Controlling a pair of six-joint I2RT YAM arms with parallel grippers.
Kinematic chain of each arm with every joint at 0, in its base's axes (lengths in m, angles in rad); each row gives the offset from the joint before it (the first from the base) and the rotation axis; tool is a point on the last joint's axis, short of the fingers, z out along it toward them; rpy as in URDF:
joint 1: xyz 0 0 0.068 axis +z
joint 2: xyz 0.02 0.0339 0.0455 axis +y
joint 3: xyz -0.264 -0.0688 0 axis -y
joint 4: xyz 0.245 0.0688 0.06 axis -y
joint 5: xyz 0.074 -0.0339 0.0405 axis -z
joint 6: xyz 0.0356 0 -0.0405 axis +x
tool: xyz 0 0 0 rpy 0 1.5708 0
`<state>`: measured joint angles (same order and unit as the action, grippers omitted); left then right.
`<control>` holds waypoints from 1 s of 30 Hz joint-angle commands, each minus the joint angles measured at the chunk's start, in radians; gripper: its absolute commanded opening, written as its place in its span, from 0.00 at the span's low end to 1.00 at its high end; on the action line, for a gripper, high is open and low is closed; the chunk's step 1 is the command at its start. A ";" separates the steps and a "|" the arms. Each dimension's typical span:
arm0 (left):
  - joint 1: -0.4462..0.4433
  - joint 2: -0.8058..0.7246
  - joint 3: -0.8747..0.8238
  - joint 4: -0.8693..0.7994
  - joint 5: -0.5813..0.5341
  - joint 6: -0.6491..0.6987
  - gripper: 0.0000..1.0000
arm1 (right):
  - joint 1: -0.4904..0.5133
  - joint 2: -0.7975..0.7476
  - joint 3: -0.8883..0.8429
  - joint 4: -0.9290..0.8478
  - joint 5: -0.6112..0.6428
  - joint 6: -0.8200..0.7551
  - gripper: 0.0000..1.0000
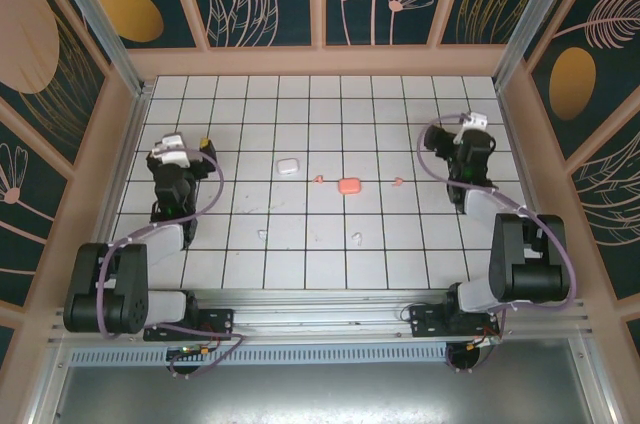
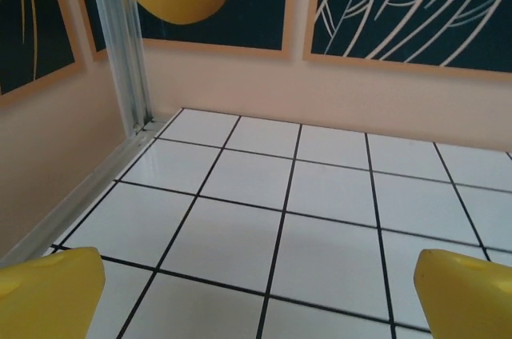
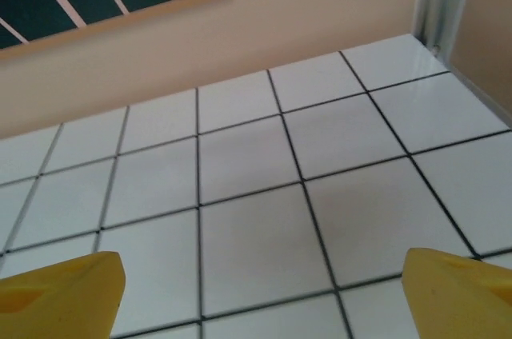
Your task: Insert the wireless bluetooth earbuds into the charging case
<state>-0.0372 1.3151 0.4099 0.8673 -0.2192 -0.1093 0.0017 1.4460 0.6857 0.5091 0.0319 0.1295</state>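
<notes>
On the white tiled floor [image 1: 330, 124] lie two charging cases: a white one [image 1: 287, 166] and a salmon-pink one [image 1: 349, 185]. Two pink earbuds [image 1: 319, 179] [image 1: 398, 182] flank the pink case. Two white earbuds [image 1: 262, 235] [image 1: 356, 238] rest nearer the arms. My left gripper [image 1: 185, 147] [image 2: 256, 299] hovers at the left side, away from the cases, open, with bare tiles between its yellow fingers [image 2: 48, 291]. On the right side my right gripper [image 1: 470, 127] [image 3: 260, 295] is open too, and nothing sits between its yellow fingers [image 3: 464, 291].
Peach walls with dark floral panels enclose the floor on three sides. An aluminium post [image 2: 128, 43] stands in the far left corner, and another post [image 3: 448, 3] stands in the far right corner. The arm bases sit on a rail [image 1: 320, 319] at the near edge.
</notes>
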 commanded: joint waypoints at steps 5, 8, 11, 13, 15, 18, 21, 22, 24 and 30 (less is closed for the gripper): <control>0.005 -0.022 0.250 -0.633 0.073 -0.163 0.89 | 0.274 0.171 0.310 -0.701 0.054 0.131 0.88; -0.003 -0.025 0.267 -0.703 0.200 -0.230 0.84 | 0.383 0.289 0.440 -0.861 -0.003 0.209 0.91; -0.049 -0.030 0.263 -0.739 0.278 -0.286 0.81 | 0.467 0.380 0.538 -0.967 -0.010 0.261 0.95; -0.102 -0.041 0.256 -0.755 0.283 -0.304 0.81 | 0.515 0.421 0.597 -1.021 0.008 0.284 0.97; -0.138 -0.059 0.238 -0.752 0.301 -0.333 0.81 | 0.549 0.453 0.650 -1.064 0.024 0.290 0.99; -0.170 -0.081 0.195 -0.712 0.350 -0.392 0.82 | 0.603 0.500 0.717 -1.118 0.075 0.279 0.99; -0.202 -0.088 0.173 -0.696 0.369 -0.413 0.83 | 0.615 0.525 0.739 -1.140 0.088 0.285 0.99; -0.215 -0.089 0.171 -0.698 0.372 -0.416 0.83 | 0.615 0.526 0.739 -1.141 0.085 0.290 0.99; -0.239 -0.091 0.168 -0.700 0.376 -0.423 0.84 | 0.617 0.527 0.739 -1.151 0.079 0.299 0.99; -0.294 -0.091 0.130 -0.645 0.371 -0.473 0.84 | 0.625 0.526 0.707 -1.169 0.080 0.294 0.94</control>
<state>-0.3107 1.2404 0.5621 0.1802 0.1394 -0.5335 0.6212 1.9610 1.4029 -0.6071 0.0868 0.4068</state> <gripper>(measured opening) 0.844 0.949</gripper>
